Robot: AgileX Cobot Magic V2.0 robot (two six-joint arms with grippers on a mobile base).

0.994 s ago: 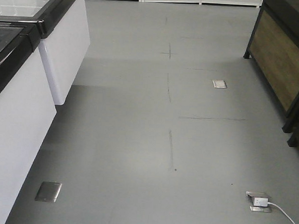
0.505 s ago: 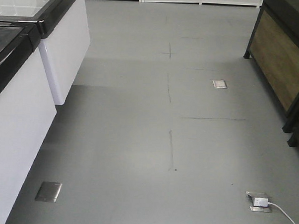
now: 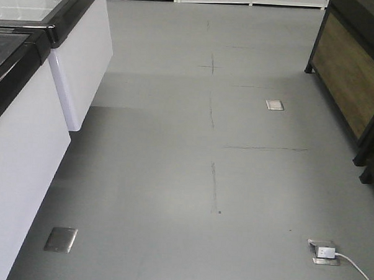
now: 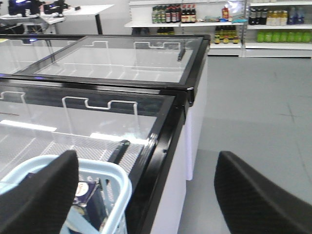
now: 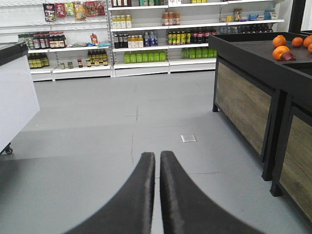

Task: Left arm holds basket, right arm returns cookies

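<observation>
- Progress: early, as judged; neither half of the task shows as done.
- Left tool [image 4: 146, 157]: released, its fingers [image 4: 44, 195] spread wide. One finger stands in front of the basket [image 4: 123, 181] and the other is well apart over the floor. Nothing is clamped between them, so the basket is not being held.
- Basket: low in the left wrist view, against the black frame of the chest freezer [image 4: 165, 131]. Whether it rests on the glass lid cannot be told.
- Cookies [image 4: 87, 194]: a dark navy box, lettering too small to read, lies inside the basket just beside the rim. It is not yet lifted out.
- Right tool [image 5: 156, 157]: clenched on nothing, pads together. It points down the aisle toward the stocked shelves [image 5: 146, 44], well apart from the basket.
- Front view: grey floor [image 3: 173, 176] between white freezers and wood-panelled stands, with no arm or task item in sight.
- Outstanding: grip on the basket, extraction of the box, and its return to a shelf.
</observation>
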